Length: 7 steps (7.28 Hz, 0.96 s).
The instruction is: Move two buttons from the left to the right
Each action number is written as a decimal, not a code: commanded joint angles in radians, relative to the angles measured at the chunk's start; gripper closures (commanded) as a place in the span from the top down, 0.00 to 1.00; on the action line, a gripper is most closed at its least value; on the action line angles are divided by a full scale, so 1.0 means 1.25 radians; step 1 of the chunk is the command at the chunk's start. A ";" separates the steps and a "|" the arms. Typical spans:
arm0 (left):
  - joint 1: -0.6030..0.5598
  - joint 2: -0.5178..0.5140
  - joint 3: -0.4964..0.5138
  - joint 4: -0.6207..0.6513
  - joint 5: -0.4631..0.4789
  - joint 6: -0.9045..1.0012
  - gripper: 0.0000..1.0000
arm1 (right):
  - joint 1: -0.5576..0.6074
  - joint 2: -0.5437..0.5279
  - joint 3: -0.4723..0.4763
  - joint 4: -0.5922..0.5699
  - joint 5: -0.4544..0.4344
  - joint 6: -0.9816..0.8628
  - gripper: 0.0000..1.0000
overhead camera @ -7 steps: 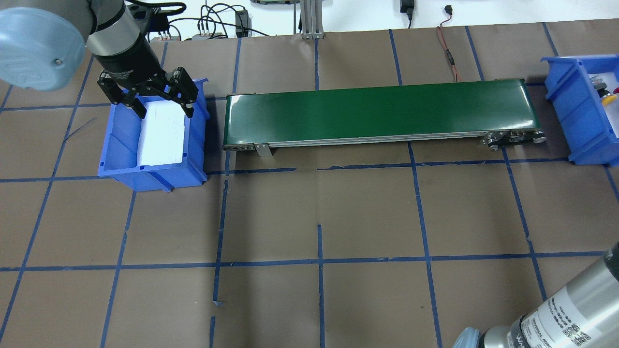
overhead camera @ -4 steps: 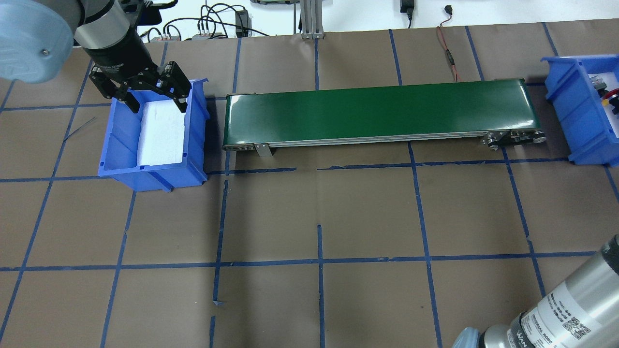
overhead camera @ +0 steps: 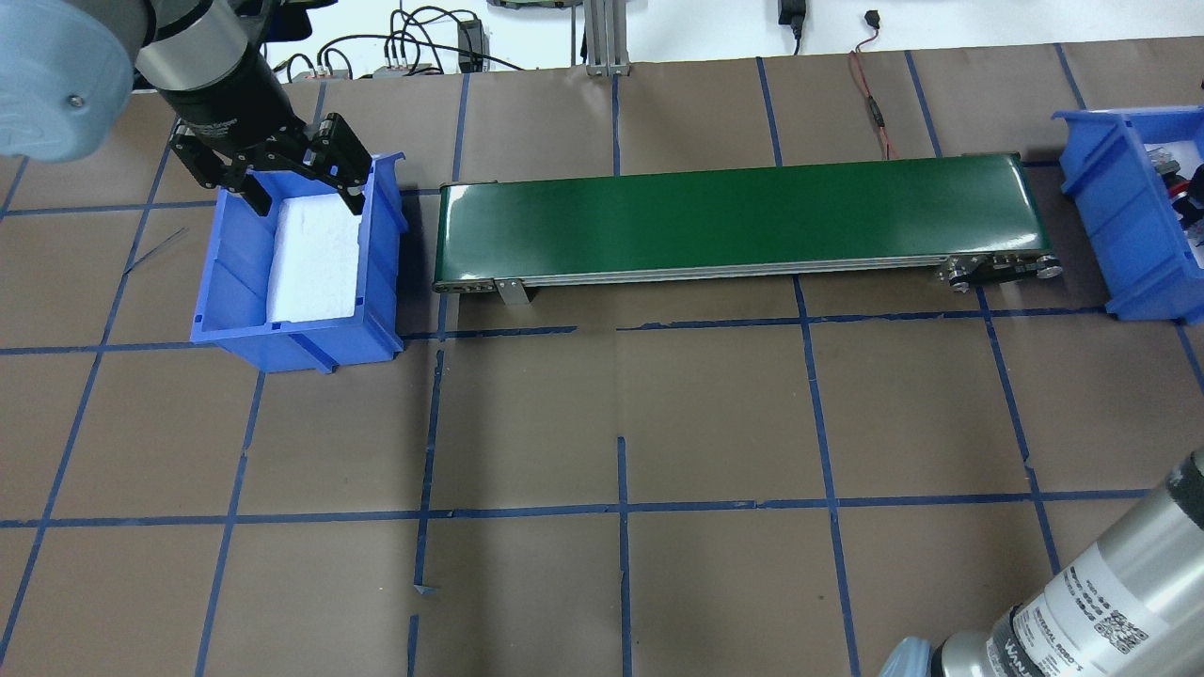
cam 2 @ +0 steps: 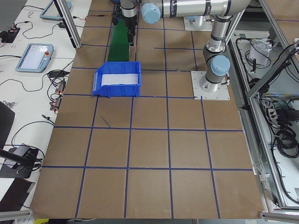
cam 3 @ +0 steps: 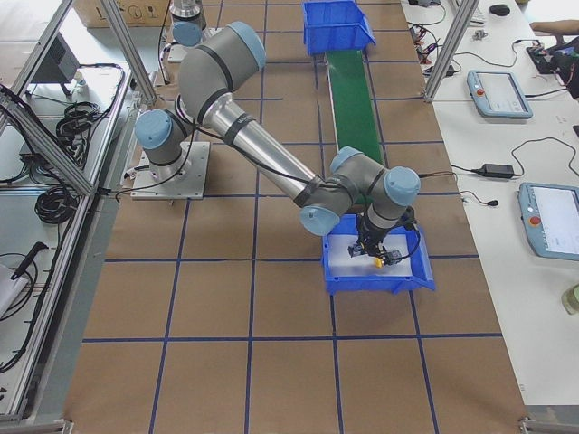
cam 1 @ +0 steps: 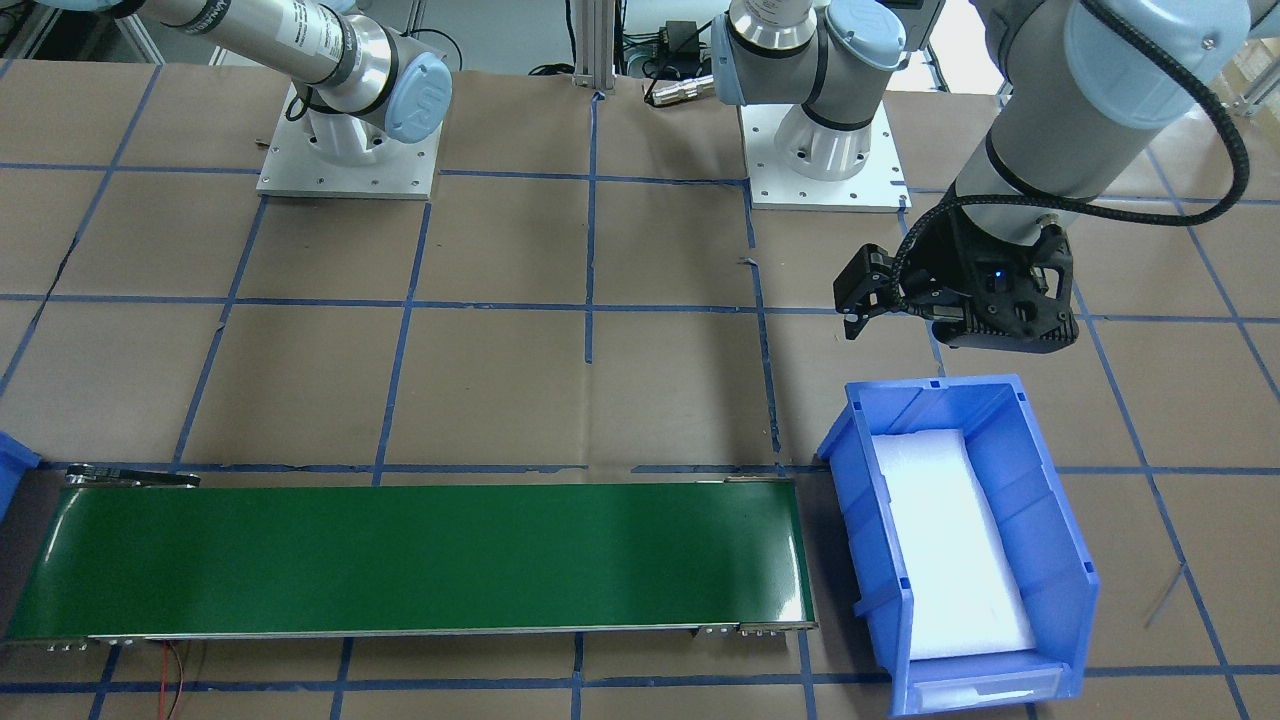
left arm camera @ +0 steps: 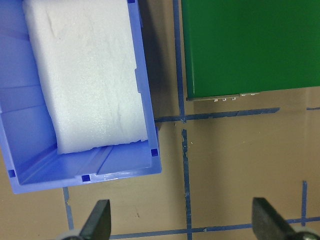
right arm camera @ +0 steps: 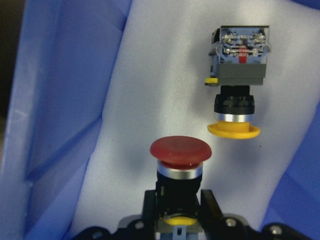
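In the right wrist view my right gripper [right arm camera: 180,204] is shut on the red button [right arm camera: 180,150], gripping its black body below the cap, over white foam in the right blue bin [right arm camera: 60,100]. The yellow button [right arm camera: 234,131] lies on its side on that foam, just beyond the red one and apart from it. The exterior right view shows this gripper [cam 3: 378,251] inside the bin [cam 3: 336,282]. My left gripper [overhead camera: 303,199] is open and empty over the far end of the left blue bin [overhead camera: 235,273]; its fingertips [left arm camera: 100,220] stand wide apart.
The left bin holds only a white foam pad [overhead camera: 315,254]. A green conveyor belt [overhead camera: 743,216] runs between the left bin and the right bin [overhead camera: 1119,207]. Cables lie along the table's far edge [overhead camera: 870,103]. The right arm [overhead camera: 1082,602] crosses the near right corner.
My left gripper has barely moved, still open. At the right bin the yellow cap has gone from the overhead view behind a dark shape.
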 commanded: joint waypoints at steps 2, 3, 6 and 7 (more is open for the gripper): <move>0.000 0.001 -0.010 0.006 0.005 0.003 1.00 | 0.000 0.011 -0.001 -0.003 -0.001 0.000 0.11; 0.000 0.002 -0.013 0.006 0.006 0.003 1.00 | 0.000 0.013 -0.001 -0.005 -0.001 0.000 0.23; 0.000 0.003 -0.014 0.006 0.006 0.003 1.00 | 0.000 0.016 -0.008 0.006 0.000 0.000 0.83; 0.000 0.003 -0.014 0.006 0.006 0.003 1.00 | 0.000 0.016 -0.007 0.006 0.000 0.002 0.83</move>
